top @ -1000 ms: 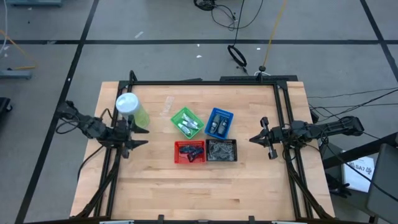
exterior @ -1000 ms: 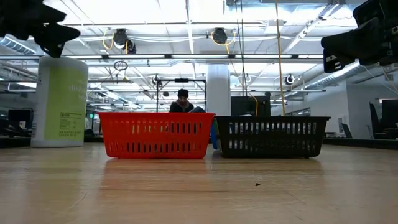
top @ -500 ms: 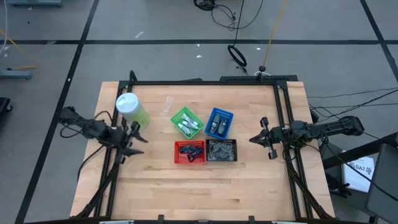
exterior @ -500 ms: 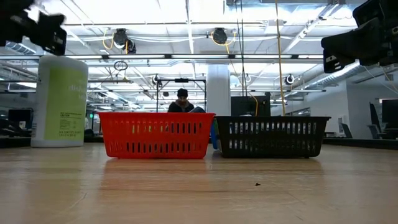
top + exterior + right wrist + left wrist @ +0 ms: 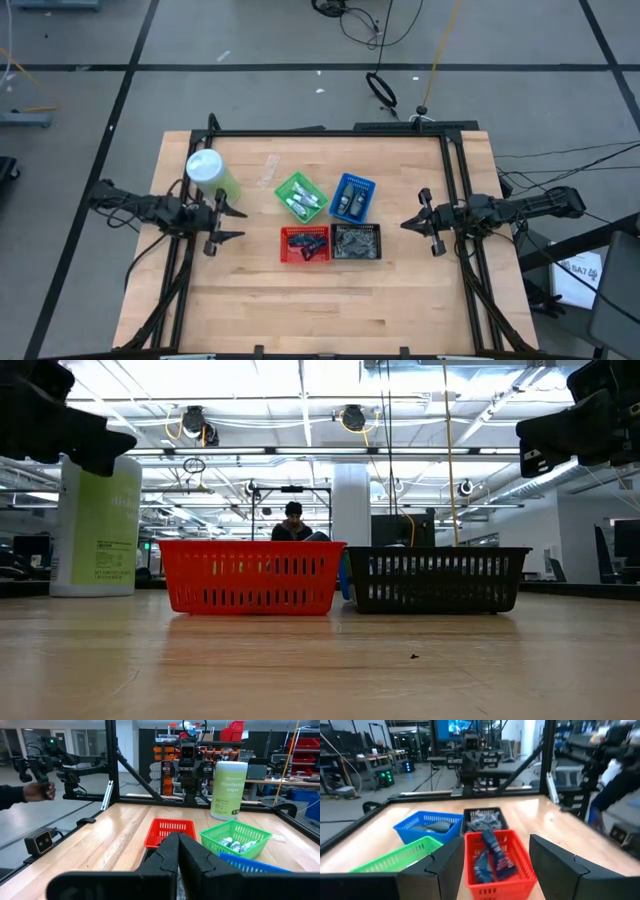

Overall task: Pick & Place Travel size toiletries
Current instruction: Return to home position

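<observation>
The toiletries lie in four mesh baskets in mid-table. Whitish tubes (image 5: pixel 300 203) fill the green basket (image 5: pixel 287 185), and dark grey pieces (image 5: pixel 350 202) sit in the blue basket (image 5: pixel 353 180). Dark blue pieces (image 5: pixel 492 855) lie in the red basket (image 5: pixel 304 256), and grey packets (image 5: pixel 482 821) in the black basket (image 5: pixel 357 255). My left gripper (image 5: pixel 232 224) hovers open to the left of the red basket, which shows between its fingers in the left wrist view (image 5: pixel 492 865). My right gripper (image 5: pixel 407 224) hangs shut to the right of the black basket and touches nothing.
A tall green container with a white round lid (image 5: pixel 212 175) stands just beyond my left gripper. A black frame (image 5: pixel 330 132) runs along the table's far, left and right edges. Bare wood (image 5: pixel 330 305) lies on the near side of the baskets. A person's hand (image 5: pixel 35 791) shows beyond the table.
My left gripper has swung about near the table's left side, turned, and come down a little. It stays open and now points at the red basket. My right arm and the baskets have kept still.
</observation>
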